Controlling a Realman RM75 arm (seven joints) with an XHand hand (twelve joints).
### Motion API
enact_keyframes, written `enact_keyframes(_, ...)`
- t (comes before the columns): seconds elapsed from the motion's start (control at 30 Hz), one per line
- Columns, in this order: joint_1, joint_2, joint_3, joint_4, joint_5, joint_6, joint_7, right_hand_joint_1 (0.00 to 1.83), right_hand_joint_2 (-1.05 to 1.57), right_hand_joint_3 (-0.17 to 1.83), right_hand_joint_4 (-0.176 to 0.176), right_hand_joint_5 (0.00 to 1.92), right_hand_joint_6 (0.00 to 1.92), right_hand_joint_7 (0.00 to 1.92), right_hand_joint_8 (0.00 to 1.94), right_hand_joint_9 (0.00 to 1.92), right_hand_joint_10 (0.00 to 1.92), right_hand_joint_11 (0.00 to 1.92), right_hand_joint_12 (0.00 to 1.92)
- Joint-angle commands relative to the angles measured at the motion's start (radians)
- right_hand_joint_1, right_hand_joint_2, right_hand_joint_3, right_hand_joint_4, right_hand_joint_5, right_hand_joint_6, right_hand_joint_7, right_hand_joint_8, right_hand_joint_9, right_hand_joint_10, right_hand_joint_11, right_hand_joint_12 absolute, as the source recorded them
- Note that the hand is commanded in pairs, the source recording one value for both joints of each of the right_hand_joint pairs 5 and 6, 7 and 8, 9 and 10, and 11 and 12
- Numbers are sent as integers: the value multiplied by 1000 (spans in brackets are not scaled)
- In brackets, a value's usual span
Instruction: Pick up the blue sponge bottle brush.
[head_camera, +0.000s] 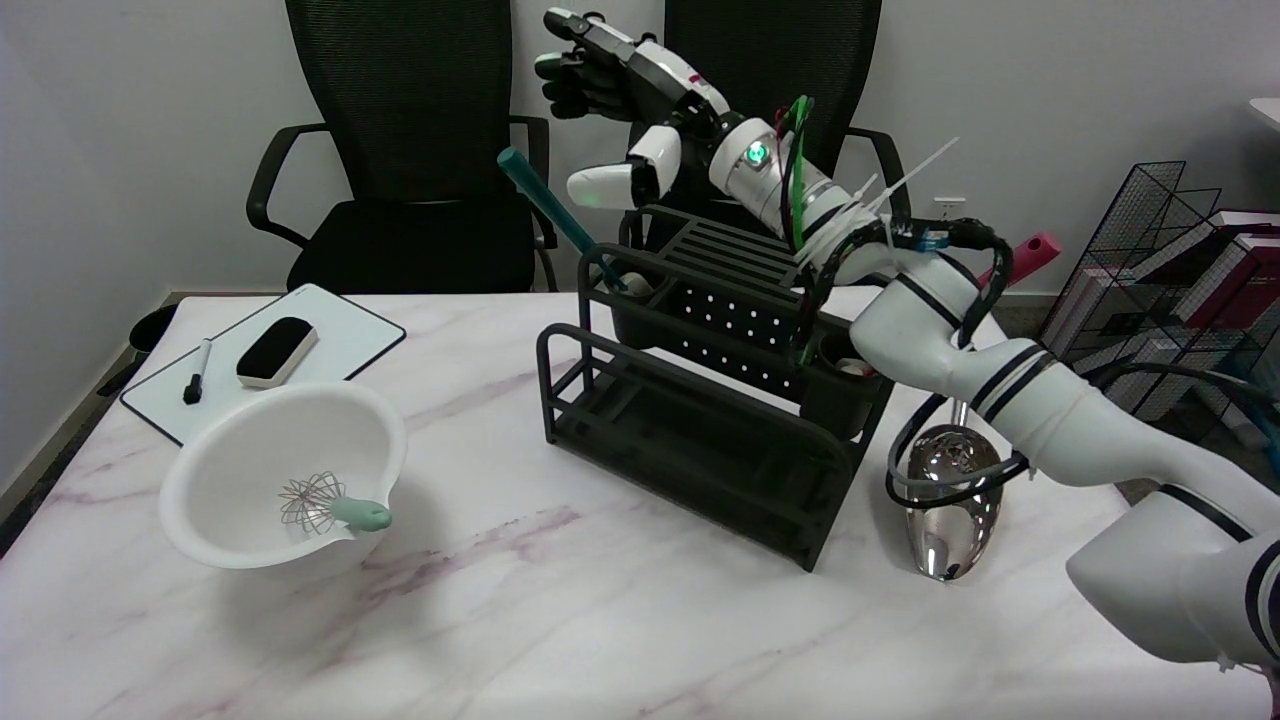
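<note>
One right hand (610, 80) hangs in the air above the back of the black rack (700, 400), its fingers (560, 70) spread apart and holding nothing. The blue sponge bottle brush (548, 210) stands tilted in the rack's rear left cup, its teal handle leaning up and to the left; the sponge end is hidden inside the cup. The hand is just beside and above the handle's top, not touching it. On the marble bench (600, 620) a white bowl (285, 480) at the left holds a small whisk (325, 505) with a pale green handle. Behind it lies a whiteboard (350, 335) with an eraser (277, 350) and a marker (197, 372) on it. A shiny metal scoop (950, 510) lies right of the rack, under the arm
</note>
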Motion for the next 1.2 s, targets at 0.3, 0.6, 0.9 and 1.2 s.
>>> enact_keyframes(0.3,110,-138,-83,-268,-92,-61,-104,1190,-306,1232,0,121,121,347,347,406,406,446,446)
enact_keyframes(0.6,131,-167,-84,-323,-100,-61,-104,1190,-303,1268,0,120,120,349,349,411,411,440,440)
enact_keyframes(0.9,151,-206,-87,-345,-149,-61,-104,1193,-273,1266,0,113,113,380,380,411,411,435,435)
enact_keyframes(1.2,168,-262,-95,-396,-211,-61,-104,1197,-251,1273,0,104,104,408,408,408,408,430,430)
